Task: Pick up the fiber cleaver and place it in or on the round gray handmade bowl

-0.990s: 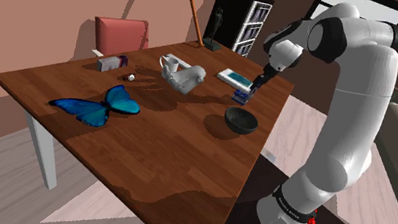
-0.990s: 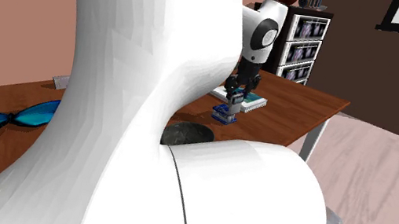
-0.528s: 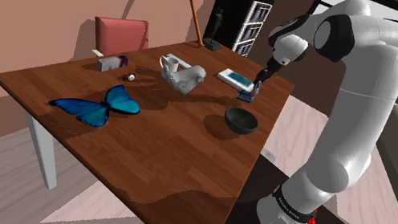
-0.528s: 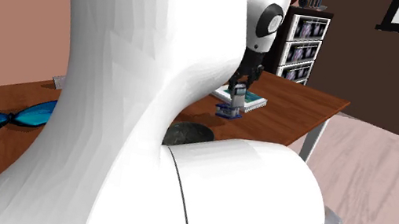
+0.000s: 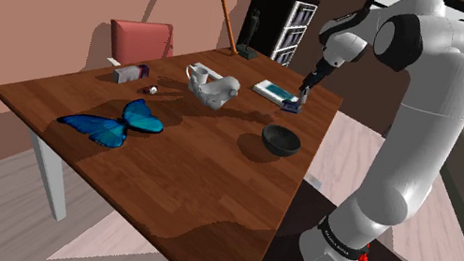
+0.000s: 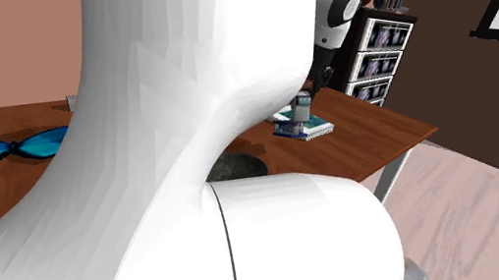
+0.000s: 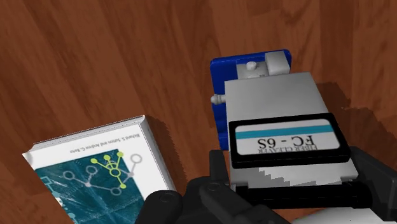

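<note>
The fiber cleaver (image 7: 285, 121) is a grey block on a blue base with a black label strip. My gripper (image 7: 292, 184) is shut on it, one black finger (image 7: 217, 170) on either side. In the shoulder view the cleaver (image 5: 291, 105) hangs in my gripper (image 5: 298, 97) above the table's far right part, beside a book. The round dark grey bowl (image 5: 281, 141) stands on the table nearer the stand, below and in front of the cleaver. In the second exterior view the cleaver (image 6: 298, 113) is above the book, and the bowl (image 6: 237, 168) is partly hidden behind the arm.
A teal-covered white book (image 5: 276, 91) (image 7: 105, 172) lies just beside the cleaver. A white pitcher-like object (image 5: 211, 87), a blue butterfly (image 5: 113, 124) and a small box (image 5: 128, 73) sit further along the wooden table (image 5: 175, 183). A red chair (image 5: 142, 41) and a shelf unit (image 5: 280, 19) stand behind.
My gripper has risen with the cleaver in it, lifting it off the table and carrying it a little farther from the stand, toward the book. The bowl has not moved.
</note>
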Robot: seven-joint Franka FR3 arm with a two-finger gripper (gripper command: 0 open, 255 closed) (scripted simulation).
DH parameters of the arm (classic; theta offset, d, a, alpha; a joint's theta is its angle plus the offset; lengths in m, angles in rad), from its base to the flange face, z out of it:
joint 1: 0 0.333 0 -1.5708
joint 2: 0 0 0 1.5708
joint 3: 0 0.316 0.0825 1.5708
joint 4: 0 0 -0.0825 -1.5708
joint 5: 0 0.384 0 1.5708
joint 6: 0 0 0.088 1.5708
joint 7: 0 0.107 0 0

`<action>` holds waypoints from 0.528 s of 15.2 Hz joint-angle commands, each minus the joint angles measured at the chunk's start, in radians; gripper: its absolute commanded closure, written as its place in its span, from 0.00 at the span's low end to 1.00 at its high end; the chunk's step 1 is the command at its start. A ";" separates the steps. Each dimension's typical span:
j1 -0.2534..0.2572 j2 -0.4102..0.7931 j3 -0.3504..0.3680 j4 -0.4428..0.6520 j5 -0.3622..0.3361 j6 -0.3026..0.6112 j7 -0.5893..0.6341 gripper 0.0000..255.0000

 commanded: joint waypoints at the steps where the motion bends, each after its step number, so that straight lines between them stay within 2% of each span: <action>1: 0.005 -0.013 -0.006 0.012 -0.014 -0.020 0.013 1.00; 8: 0.013 -0.046 -0.022 0.068 -0.054 -0.094 0.049 1.00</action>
